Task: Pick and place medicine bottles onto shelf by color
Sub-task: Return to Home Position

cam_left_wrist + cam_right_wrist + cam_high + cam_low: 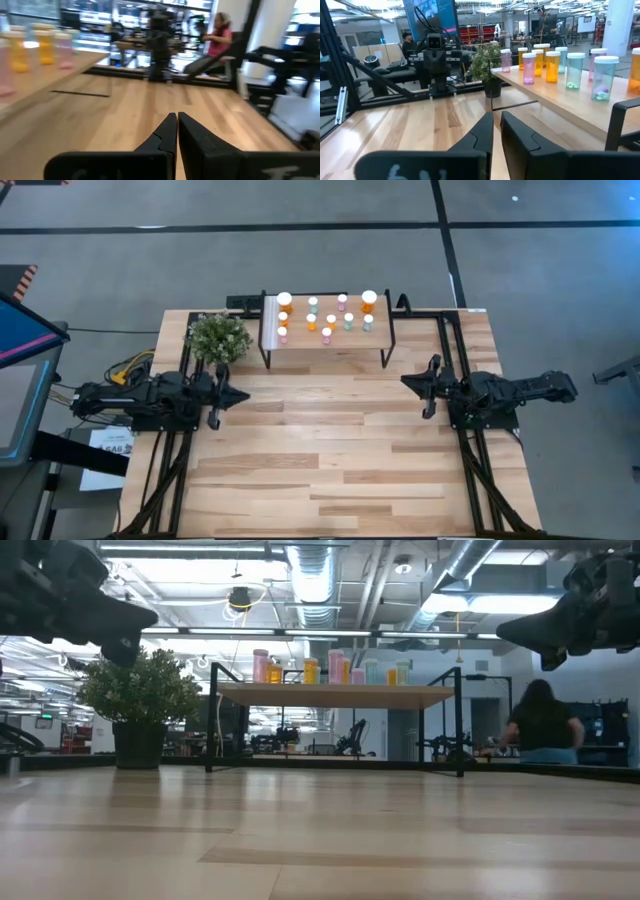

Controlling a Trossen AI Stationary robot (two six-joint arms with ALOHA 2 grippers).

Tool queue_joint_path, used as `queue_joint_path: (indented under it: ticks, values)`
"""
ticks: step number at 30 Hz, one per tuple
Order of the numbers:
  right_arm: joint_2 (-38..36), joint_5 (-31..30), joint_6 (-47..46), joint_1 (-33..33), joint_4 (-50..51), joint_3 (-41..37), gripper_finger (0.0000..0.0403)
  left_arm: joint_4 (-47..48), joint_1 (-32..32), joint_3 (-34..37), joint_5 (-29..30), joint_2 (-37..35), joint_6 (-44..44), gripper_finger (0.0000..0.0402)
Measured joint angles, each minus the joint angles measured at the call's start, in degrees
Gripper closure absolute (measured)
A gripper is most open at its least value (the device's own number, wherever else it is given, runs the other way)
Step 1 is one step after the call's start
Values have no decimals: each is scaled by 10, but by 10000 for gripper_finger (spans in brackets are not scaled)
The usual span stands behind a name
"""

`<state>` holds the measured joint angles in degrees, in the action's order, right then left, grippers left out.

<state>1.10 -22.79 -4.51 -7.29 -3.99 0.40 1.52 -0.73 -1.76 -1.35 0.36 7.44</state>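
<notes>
Light wood bench (330,470) in an open workshop. The shelf (325,348) stands at its far edge carrying the medicine bottles (331,320), a potted plant (219,337) beside it. Left hand (244,393) and right hand (405,381) hover near opposite side edges, fingers together. A person (543,722) beyond shows only from behind.

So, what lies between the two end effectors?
Between the left end effector and the right end effector, only bare tabletop; the high view shows it.
</notes>
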Motion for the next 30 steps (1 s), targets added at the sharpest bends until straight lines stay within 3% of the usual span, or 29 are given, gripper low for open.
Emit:
queue_joint_path:
  ticks: [4, 30]
  values:
    - [0, 1, 0, 0, 1, 0, 342, 1, 0, 0, 34, 0, 3, 400]
    - [0, 2, 0, 0, 1, -1, 342, 1, 0, 0, 33, 0, 2, 400]
